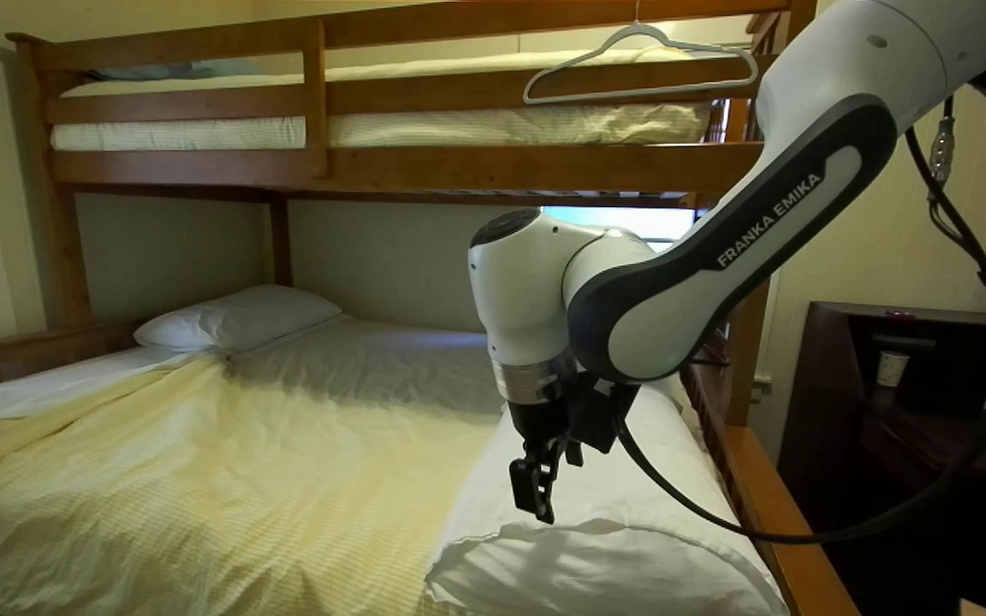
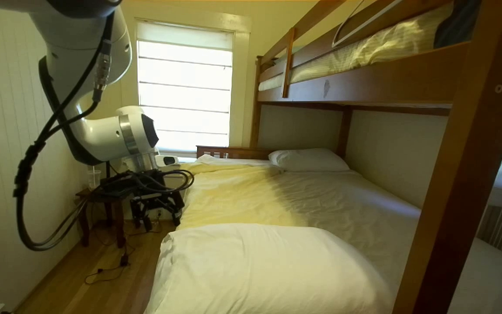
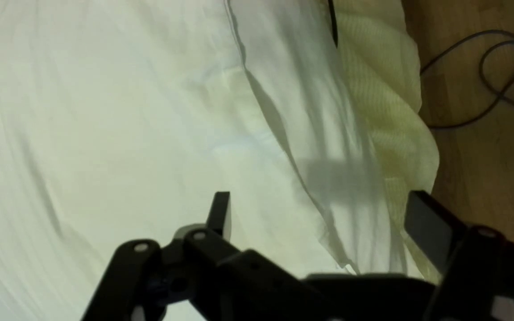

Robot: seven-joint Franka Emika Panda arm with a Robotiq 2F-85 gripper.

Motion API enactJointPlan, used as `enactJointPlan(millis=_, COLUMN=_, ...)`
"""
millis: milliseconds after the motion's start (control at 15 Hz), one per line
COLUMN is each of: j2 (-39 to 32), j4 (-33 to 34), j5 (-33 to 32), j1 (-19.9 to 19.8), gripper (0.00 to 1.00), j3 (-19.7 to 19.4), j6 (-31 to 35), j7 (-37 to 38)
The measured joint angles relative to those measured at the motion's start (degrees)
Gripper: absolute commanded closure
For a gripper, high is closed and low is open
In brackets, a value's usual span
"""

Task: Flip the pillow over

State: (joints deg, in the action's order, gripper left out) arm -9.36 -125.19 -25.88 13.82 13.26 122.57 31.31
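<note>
Large white pillow (image 1: 613, 496): landmark. Free room: air above it, away from the claw (image 3: 321, 216); open run over the yellow sheet (image 1: 245, 479), along one long side; passage above the floor (image 2: 63, 296), past its floor-side end. Obstacles: wooden rail (image 1: 810, 577), close along its other long side; bunk post (image 2: 456, 196), near its opposite end; upper bunk (image 1: 459, 167), higher than it; cable loop (image 2: 23, 174), hanging off its floor-side end; claw, fingers spread, above that end.
</note>
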Motion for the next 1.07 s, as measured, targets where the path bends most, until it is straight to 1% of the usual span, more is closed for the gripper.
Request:
enactJointPlan(millis=200, j2=-0.57, j4=-0.32, j5=-2.11, j1=0.68, gripper=0.0, j3=-0.81, j6=0.92, j7=0.98)
enactJointPlan(millis=600, j2=-5.48, j4=-0.67, j5=-9.12, j1=2.91, gripper=0.0, j3=-2.32, j6=8.95, j7=5.64)
enactJointPlan(millis=667, j2=-6.45, j4=-0.66, j5=-10.56, j1=3.44, gripper=0.04, j3=-2.69, j6=9.99, j7=6.66)
enactJointPlan(millis=733, j2=-7.46, j4=-0.65, j5=-11.94, j1=4.02, gripper=0.26, j3=-3.11, j6=10.8, j7=7.72)
enactJointPlan(millis=867, j2=-9.25, j4=-0.63, j5=-15.11, j1=5.17, gripper=0.31, j3=-4.01, j6=12.09, j7=9.78)
enactJointPlan(millis=933, j2=-10.08, j4=-0.63, j5=-16.83, j1=5.73, gripper=0.37, j3=-4.45, j6=12.66, j7=10.75)
enactJointPlan(millis=1000, j2=-10.85, j4=-0.62, j5=-18.96, j1=6.29, gripper=0.4, j3=-4.86, j6=13.02, j7=11.84)
enactJointPlan(millis=1067, j2=-11.58, j4=-0.62, j5=-21.18, j1=6.82, gripper=0.4, j3=-5.28, j6=13.22, j7=12.95)
